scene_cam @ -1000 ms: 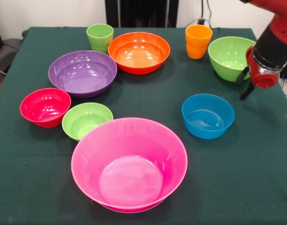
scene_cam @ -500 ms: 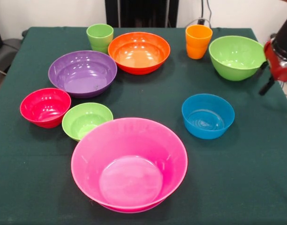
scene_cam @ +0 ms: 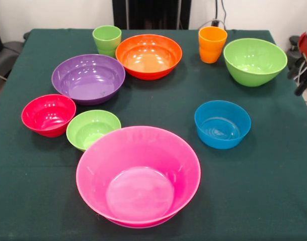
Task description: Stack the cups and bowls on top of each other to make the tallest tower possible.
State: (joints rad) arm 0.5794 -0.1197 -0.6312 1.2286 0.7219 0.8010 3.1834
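A huge pink bowl (scene_cam: 138, 175) stands empty at the front. Behind it stand a small lime green bowl (scene_cam: 93, 129), a red bowl (scene_cam: 48, 114), a large purple bowl (scene_cam: 88, 78), a large orange bowl (scene_cam: 149, 55), a small blue bowl (scene_cam: 222, 123) and a large lime green bowl (scene_cam: 254, 61). A light green cup (scene_cam: 107, 40) and an orange cup (scene_cam: 212, 43) stand upright at the back. No piece sits inside another; only one purple bowl shows. My gripper (scene_cam: 298, 79) is at the right edge, just right of the large lime green bowl, open and empty.
A dark green cloth (scene_cam: 274, 191) covers the table. The robot's black pedestal (scene_cam: 151, 14) stands behind the far edge. A cable and plug (scene_cam: 215, 22) lie at the back right. A dark chair (scene_cam: 3, 57) shows at the left.
My gripper has moved right, from in front of the large lime green bowl's right rim to the picture's right edge. The bowls and cups have stayed in place.
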